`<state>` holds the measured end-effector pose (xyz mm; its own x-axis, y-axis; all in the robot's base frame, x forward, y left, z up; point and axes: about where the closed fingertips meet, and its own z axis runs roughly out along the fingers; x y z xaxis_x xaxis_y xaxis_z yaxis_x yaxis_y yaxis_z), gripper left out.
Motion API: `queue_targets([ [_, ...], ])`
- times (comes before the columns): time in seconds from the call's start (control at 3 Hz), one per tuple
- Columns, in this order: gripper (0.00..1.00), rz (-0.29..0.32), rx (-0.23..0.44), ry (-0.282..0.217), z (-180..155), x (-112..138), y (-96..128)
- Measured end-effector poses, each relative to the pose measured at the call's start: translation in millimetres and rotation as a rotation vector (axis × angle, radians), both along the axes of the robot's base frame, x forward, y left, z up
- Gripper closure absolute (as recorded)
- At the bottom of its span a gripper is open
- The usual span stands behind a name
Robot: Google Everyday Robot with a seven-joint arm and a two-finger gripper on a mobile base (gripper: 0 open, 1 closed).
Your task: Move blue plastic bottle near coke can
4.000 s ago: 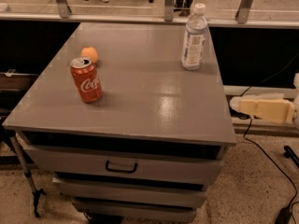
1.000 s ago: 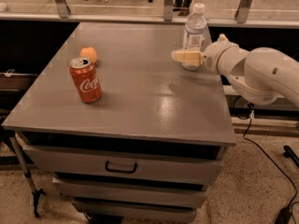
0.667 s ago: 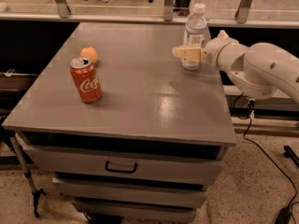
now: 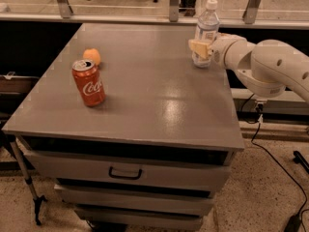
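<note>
The blue plastic bottle (image 4: 207, 24), clear with a white cap and a white-and-blue label, stands upright at the far right of the grey table (image 4: 159, 105). My gripper (image 4: 200, 49) reaches in from the right on its white arm and sits at the bottle's lower half, covering part of it. The coke can (image 4: 89, 82), red with white script and a silver top, stands upright at the left of the table, well apart from the bottle.
A small orange fruit (image 4: 91, 56) lies just behind the can. The table is a drawer cabinet with a handle (image 4: 125, 172) at the front. A railing and glass run behind it. Cables lie on the floor at the right.
My arm has come in from the right, and the gripper has moved a little further onto the bottle's lower half. The bottle has shifted slightly back and to the right; the can has not moved.
</note>
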<state>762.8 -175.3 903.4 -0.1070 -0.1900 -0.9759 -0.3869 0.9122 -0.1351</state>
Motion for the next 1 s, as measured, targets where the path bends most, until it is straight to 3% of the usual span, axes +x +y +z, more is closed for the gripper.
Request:
queue_targets([
  [0.33,0.64,0.007,0.004,0.004,0.2,0.9,0.5],
  [0.67,0.87,0.048,0.058,0.009,5.8,-5.2,1.6],
  [1.0,1.0,0.124,0.151,0.023,27.8,-25.1,-8.7],
])
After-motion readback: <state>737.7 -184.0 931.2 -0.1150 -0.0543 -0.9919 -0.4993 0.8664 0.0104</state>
